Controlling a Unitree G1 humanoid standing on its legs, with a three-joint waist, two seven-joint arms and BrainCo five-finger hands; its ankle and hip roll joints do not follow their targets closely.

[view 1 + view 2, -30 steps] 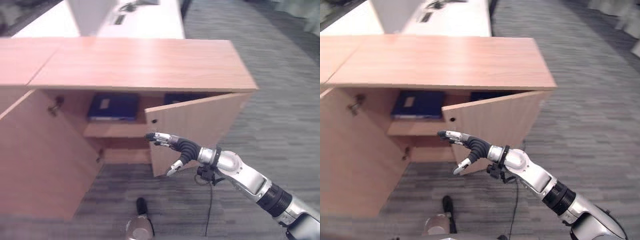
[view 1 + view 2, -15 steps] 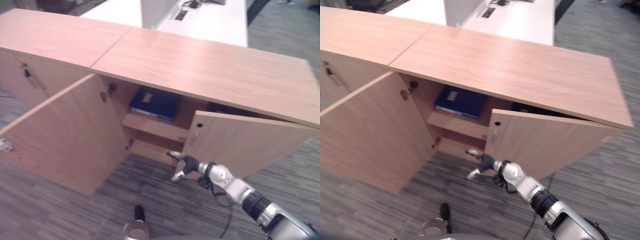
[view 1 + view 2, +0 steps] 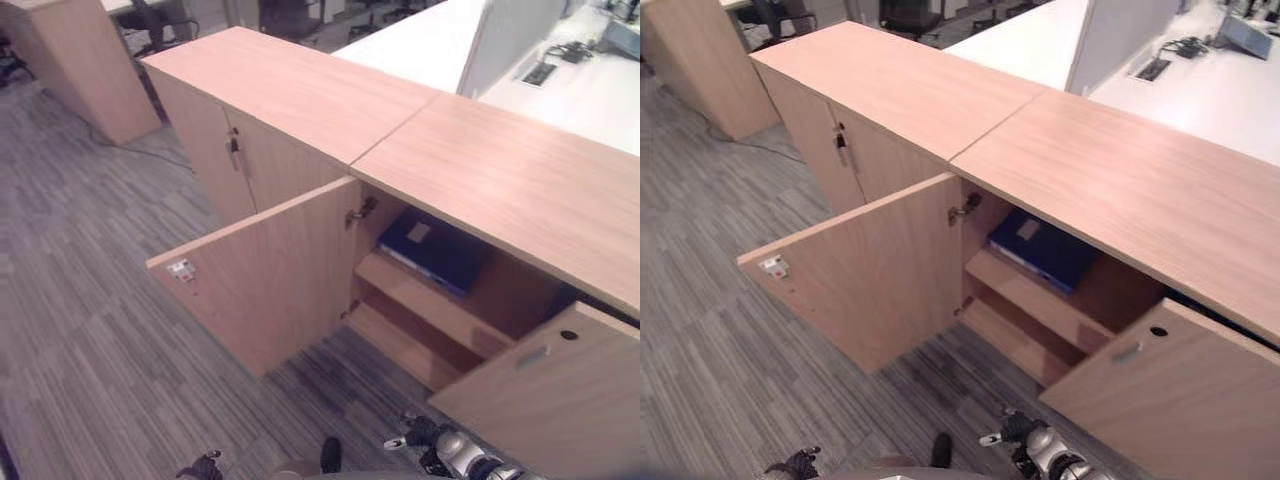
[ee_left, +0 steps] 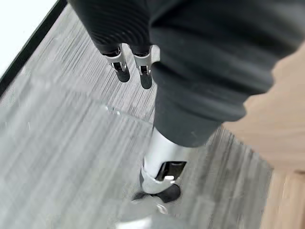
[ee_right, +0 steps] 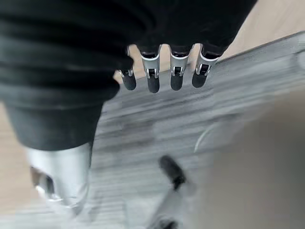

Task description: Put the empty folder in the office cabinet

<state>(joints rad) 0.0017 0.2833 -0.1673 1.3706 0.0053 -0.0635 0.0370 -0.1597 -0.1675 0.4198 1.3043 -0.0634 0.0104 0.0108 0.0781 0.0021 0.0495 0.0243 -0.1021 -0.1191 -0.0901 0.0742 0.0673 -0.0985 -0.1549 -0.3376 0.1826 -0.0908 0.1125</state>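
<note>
The right hand (image 3: 418,436) has been drawn back from the edge of the right door (image 3: 555,400), where it reached a second ago, and is now seen low at the bottom centre-right of the eye views, close to the body. Part of this apparent shift is owed to the camera, which has swung left and now takes in the carpet (image 3: 90,300) at lower left. In the right wrist view the fingers (image 5: 152,81) hang straight and spread, with nothing held. The left hand (image 4: 131,64) is shown in its own wrist view above the carpet, fingers relaxed and likewise empty.

Beyond the hands, the left door (image 3: 270,285) stands wide open at centre frame, and the right door is part open at lower right. The blue folder (image 3: 435,250) lies flat on the upper shelf (image 3: 430,310) inside the cabinet (image 3: 500,170), right of centre.

With the folder shelved and both hands free, the placing is judged complete; closing the doors would be the remaining step, if any.
</note>
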